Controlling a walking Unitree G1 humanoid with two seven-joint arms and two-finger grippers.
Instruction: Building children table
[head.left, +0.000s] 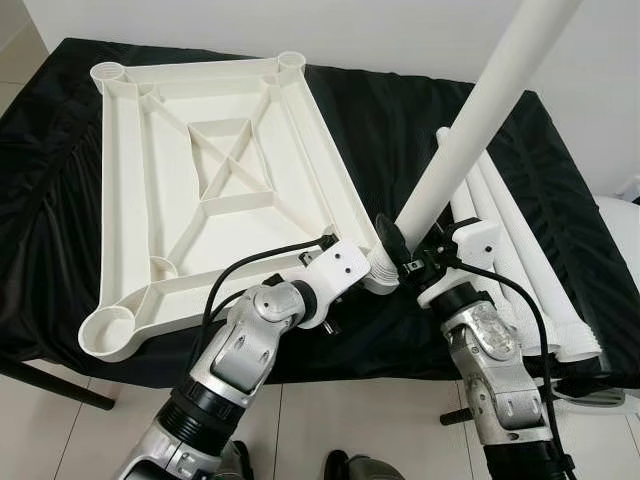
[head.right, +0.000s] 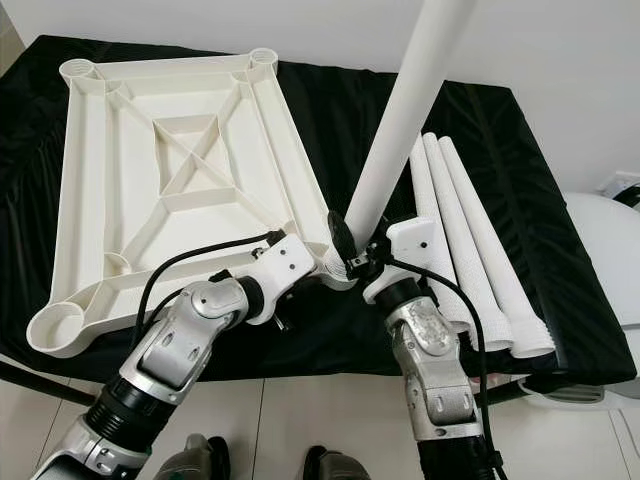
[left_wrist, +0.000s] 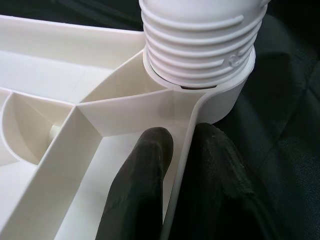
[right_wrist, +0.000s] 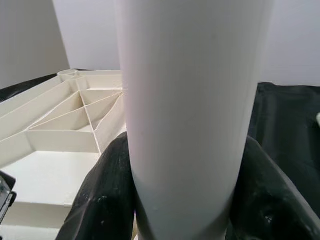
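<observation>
The white table top (head.left: 200, 140) lies upside down on the black-covered table, ribs facing up. My left gripper (left_wrist: 182, 137) is shut on its thin rim wall, right beside the near-right corner socket (left_wrist: 220, 100). A long white leg (head.left: 480, 110) rises tilted from that socket, and its threaded end (left_wrist: 197, 45) sits in the socket's mouth. My right gripper (head.left: 405, 250) is shut around the leg just above the thread, its black fingers (right_wrist: 100, 200) on either side of the tube.
Three more white legs (head.right: 470, 230) lie side by side on the black cloth (head.left: 400, 110) to the right of the top. A white rounded object (head.left: 620, 230) stands beyond the table's right end. The table's front edge is close to my arms, with tiled floor below.
</observation>
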